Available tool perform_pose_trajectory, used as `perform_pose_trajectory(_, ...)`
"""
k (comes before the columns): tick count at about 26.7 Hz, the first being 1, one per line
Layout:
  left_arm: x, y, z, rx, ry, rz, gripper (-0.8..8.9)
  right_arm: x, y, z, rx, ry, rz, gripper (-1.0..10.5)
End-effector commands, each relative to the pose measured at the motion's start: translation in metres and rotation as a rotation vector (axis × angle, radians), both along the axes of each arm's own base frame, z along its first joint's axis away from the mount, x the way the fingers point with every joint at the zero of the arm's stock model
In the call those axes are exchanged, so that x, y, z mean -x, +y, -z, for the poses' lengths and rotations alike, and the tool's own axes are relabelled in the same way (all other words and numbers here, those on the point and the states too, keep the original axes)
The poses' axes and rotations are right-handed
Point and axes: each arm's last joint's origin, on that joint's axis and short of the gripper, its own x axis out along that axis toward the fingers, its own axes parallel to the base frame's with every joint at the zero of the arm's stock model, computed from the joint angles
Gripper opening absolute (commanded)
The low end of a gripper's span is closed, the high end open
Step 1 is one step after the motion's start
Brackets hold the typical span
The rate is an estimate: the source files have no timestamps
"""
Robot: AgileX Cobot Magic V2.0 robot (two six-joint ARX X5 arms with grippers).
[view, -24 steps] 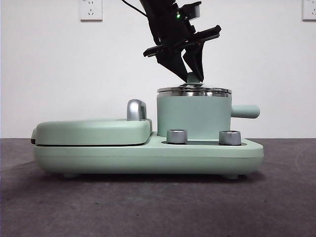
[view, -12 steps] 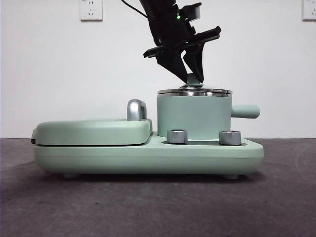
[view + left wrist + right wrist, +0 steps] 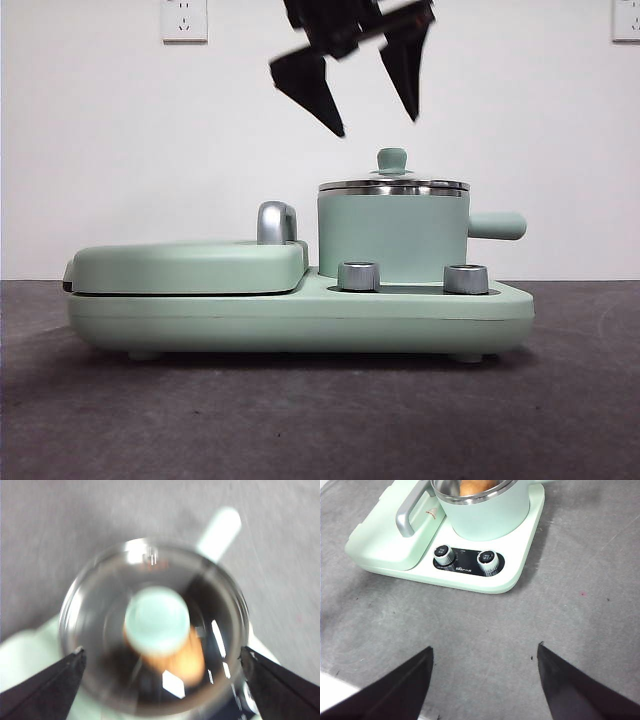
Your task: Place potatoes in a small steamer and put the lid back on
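The small steamer [image 3: 392, 235] stands on the right half of a mint-green cooker base [image 3: 300, 318]. The glass lid [image 3: 393, 186] sits flat on its rim, knob [image 3: 391, 158] upright. My left gripper [image 3: 378, 125] hangs open a short way above the knob, touching nothing. In the left wrist view the lid [image 3: 100, 610] and its knob [image 3: 156, 619] lie blurred between the wide-open jaws of my left gripper [image 3: 162, 652], and the potato [image 3: 187, 660] shows through the glass. My right gripper [image 3: 485, 647] is open and empty, well back from the steamer [image 3: 485, 515], above the grey table. The potato [image 3: 475, 486] shows inside.
The flat griddle cover [image 3: 190, 265] with its steel handle [image 3: 275, 222] fills the base's left half. Two steel dials [image 3: 359, 276] sit in front of the steamer, whose stubby side handle [image 3: 497, 225] points right. Grey table surface [image 3: 560, 605] lies around the cooker.
My left gripper was closed around the lid's knob; it has let go, opened wide and risen above it. The lid stays on the steamer.
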Motion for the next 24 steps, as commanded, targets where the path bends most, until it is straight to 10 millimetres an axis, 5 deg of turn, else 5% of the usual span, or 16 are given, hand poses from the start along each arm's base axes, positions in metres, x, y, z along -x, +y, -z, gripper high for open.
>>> perform_pose_trajectory(1,0.018,0.014,-0.033,0.036,-0.030,-0.006,4.99,0.000,0.001,-0.003,-0.021,-0.008,-0.026,3.2)
perform_pose_trajectory(8,0.075,0.069,-0.073,0.019,0.013,-0.038,4.99,0.000,0.003,-0.005,-0.052,-0.018,-0.070,3.2)
perform_pose_trajectory(13,0.134,0.116,-0.049,-0.056,0.088,-0.026,4.98,-0.002,0.005,-0.010,-0.100,-0.068,-0.111,3.2)
perform_pose_trajectory(24,0.218,0.181,0.012,0.115,0.007,0.028,4.94,-0.004,0.006,-0.014,-0.107,-0.112,-0.124,3.2)
